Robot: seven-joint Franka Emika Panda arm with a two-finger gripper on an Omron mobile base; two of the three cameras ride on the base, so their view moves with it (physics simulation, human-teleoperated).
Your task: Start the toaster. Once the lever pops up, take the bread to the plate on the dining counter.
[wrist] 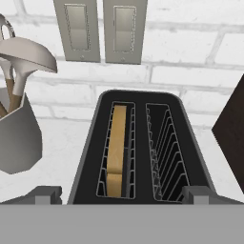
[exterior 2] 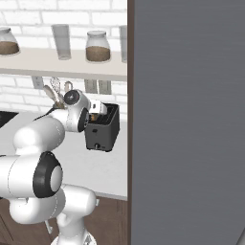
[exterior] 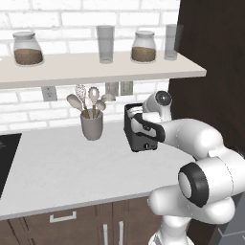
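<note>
The black toaster (exterior: 143, 143) (exterior 2: 103, 131) stands on the kitchen counter near the brick wall. From the hand view I look straight down into its two slots (wrist: 90, 157). The bread (wrist: 116, 147), a tan slice on edge, sits low in the left slot, and the right slot holds nothing. My gripper (wrist: 122, 195) (exterior 2: 97, 108) hovers just above the toaster's near end, open, the left fingertip (wrist: 47, 193) just beyond the left long side, the right one over the right edge. Nothing is between the fingers. The plate and the dining counter are out of view.
A grey utensil cup (exterior: 92, 125) (wrist: 19, 138) with spoons and a whisk stands left of the toaster. A shelf (exterior: 95, 72) with jars and glasses hangs above. A dark tall cabinet (exterior: 210, 48) closes the right side. A black cooktop (exterior: 7, 158) lies far left.
</note>
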